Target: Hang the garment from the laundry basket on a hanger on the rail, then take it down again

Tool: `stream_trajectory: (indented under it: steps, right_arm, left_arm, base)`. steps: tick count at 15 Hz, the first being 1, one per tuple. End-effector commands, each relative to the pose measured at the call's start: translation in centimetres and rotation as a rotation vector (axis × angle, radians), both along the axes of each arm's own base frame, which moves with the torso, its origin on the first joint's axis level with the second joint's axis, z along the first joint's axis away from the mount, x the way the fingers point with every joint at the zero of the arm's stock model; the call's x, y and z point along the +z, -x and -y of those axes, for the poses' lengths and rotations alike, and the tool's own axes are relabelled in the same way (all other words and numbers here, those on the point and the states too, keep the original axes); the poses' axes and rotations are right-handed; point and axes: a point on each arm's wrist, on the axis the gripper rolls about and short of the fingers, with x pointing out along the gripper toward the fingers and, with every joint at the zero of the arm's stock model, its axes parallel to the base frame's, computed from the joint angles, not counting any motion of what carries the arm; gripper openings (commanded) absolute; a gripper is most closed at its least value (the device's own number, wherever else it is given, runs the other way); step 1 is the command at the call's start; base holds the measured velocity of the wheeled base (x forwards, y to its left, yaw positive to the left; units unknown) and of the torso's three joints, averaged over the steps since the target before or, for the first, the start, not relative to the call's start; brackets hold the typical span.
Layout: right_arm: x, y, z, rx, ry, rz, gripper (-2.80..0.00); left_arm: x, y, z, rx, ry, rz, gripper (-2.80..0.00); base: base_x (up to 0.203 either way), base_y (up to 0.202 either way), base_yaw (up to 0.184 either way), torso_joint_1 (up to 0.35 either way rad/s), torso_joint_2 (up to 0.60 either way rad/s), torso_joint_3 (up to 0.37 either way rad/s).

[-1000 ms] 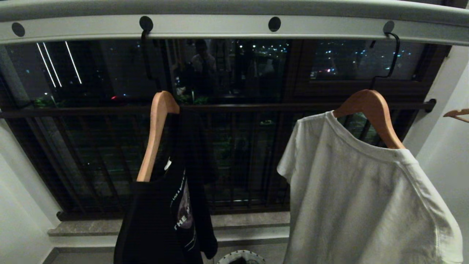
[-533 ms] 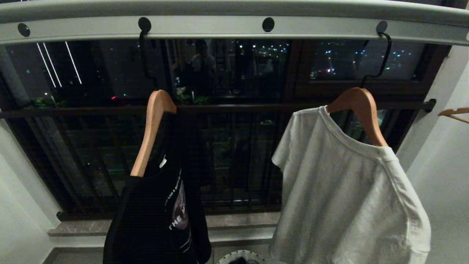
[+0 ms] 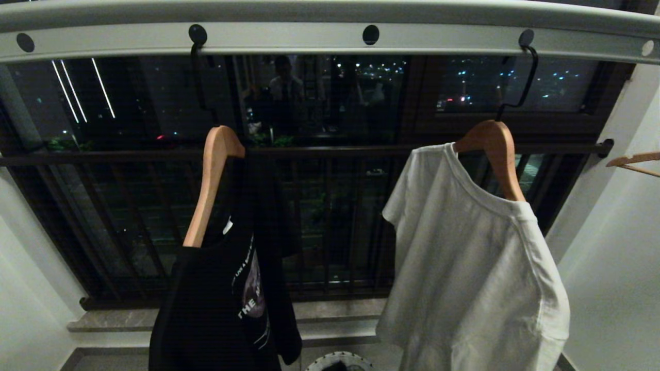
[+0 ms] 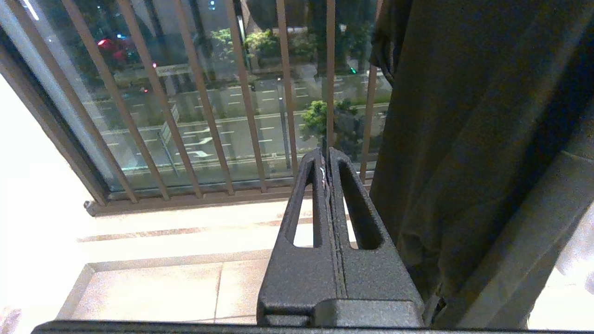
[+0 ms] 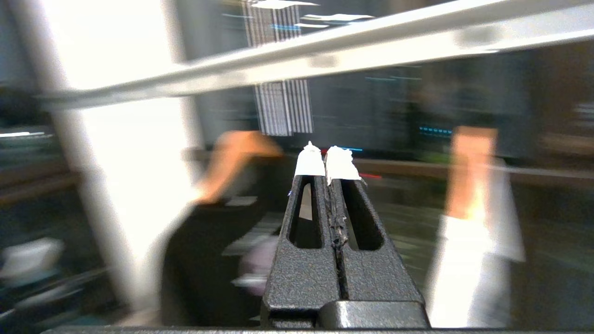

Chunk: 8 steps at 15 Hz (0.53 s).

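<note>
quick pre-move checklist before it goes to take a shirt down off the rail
1. White t-shirt on its wooden hanger, hook in the rail: ok.
2. Black t-shirt hung squarely: ok, both shoulders are on its hanger.
3. Right gripper empty, fingers shut: ok, but must open before grasping.
4. Left gripper shut, holding nothing, beside the black t-shirt: ok.
5. Laundry basket ready below: cannot tell, only its rim shows.
6. Which shirt to take: cannot tell.
</note>
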Motion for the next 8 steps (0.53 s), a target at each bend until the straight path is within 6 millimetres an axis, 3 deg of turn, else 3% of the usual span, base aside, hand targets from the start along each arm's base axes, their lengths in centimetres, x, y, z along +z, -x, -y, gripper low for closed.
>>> stream_trajectory:
  steps: [1, 3, 8]
  right_arm:
    - [-0.5, 1.5, 0.4, -0.261, 0.07, -0.065, -2.8]
    - [-1.2, 2.4, 0.7, -0.424, 0.125, -0.076, -2.8]
    - [-5.2, 5.4, 1.0, -0.508, 0.175, -0.15, -2.8]
  left_arm:
    - [-0.1, 0.0, 0.0, 0.0, 0.0, -0.002, -2.8]
    - [-0.1, 0.0, 0.0, 0.0, 0.0, -0.002, -2.8]
    - [-0.1, 0.0, 0.0, 0.0, 0.001, -0.002, -2.8]
  base:
    - [0.0, 0.0, 0.0, 0.0, 0.0, 0.0]
    - [0.0, 0.0, 0.0, 0.0, 0.0, 0.0]
    - [0.0, 0.0, 0.0, 0.0, 0.0, 0.0]
